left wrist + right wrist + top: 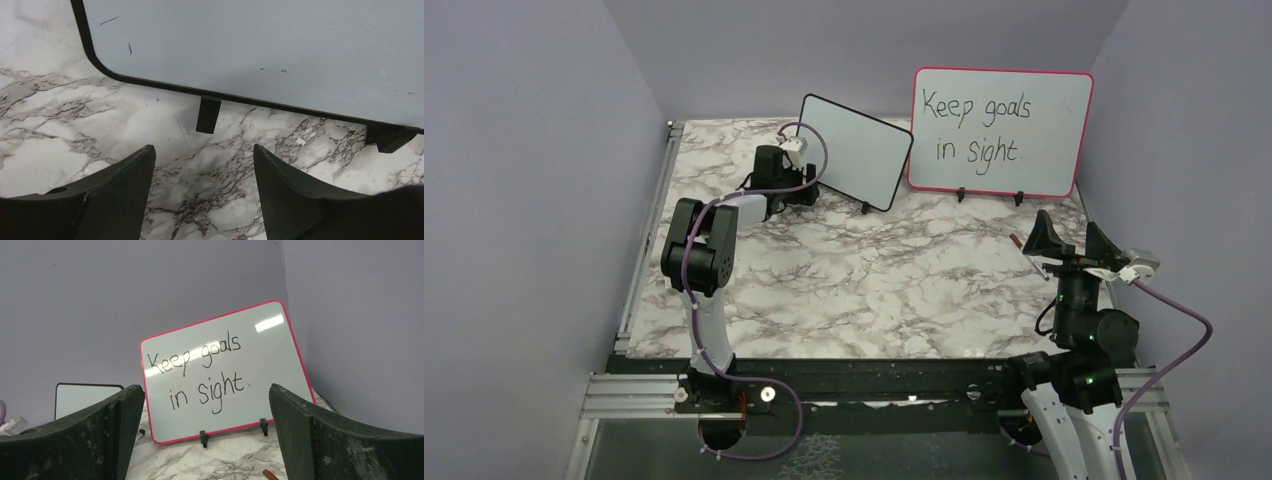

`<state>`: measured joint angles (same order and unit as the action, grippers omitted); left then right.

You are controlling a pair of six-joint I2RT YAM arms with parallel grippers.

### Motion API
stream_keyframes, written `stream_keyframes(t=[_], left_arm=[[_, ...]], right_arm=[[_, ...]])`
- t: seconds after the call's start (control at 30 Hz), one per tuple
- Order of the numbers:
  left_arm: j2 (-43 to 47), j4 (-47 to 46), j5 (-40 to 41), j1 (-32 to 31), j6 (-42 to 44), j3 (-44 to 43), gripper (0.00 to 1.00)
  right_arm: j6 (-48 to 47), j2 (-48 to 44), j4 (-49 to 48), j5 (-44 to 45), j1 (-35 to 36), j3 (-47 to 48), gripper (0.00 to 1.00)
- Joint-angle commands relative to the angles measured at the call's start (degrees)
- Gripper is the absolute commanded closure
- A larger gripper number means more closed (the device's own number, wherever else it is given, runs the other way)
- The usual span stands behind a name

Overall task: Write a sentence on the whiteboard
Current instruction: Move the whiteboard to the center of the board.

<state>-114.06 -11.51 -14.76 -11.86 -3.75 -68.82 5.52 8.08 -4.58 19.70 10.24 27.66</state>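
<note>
The whiteboard is small and black-framed, and it stands tilted on its feet at the back of the marble table. Its face carries only a few dark specks; the sentence is not on it. My left gripper sits low by the board's lower left corner. In the left wrist view it is open over bare marble, just short of one black foot. My right gripper is raised at the right, open and empty, and faces the boards.
A larger pink-framed board reading "Keep goals in sight" stands at the back right, also seen from the right wrist. A reddish-brown pen-like end lies on the table near the right gripper. Purple walls close in the sides and back.
</note>
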Motion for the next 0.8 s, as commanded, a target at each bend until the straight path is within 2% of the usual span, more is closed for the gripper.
stream_keyframes(t=[0.0, 0.13, 0.4, 0.63, 0.77], left_arm=[[-3.3, -3.0, -3.0, 0.1, 2.6, -4.2, 0.3], [-6.3, -1.8, -3.0, 0.2, 3.2, -7.4, 0.4], [-9.3, 1.1, -4.1, 0.3, 3.5, -12.1, 0.47], [-9.4, 1.4, -5.1, 0.3, 3.5, -12.1, 0.68], [-8.1, 0.8, -5.2, 0.2, 3.5, -10.2, 0.83]], right_arm=[[-0.1, -0.4, 0.4, 1.1, 0.8, -0.2, 0.0], [-0.4, -0.2, 0.3, 1.7, 0.8, -0.3, 0.0], [-0.5, 0.1, -0.1, 1.8, 0.9, -0.5, 0.0], [-0.5, 0.0, -0.2, 2.0, 1.0, -0.5, 0.0], [-0.5, -0.3, -0.1, 1.9, 1.0, -0.4, 0.0]])
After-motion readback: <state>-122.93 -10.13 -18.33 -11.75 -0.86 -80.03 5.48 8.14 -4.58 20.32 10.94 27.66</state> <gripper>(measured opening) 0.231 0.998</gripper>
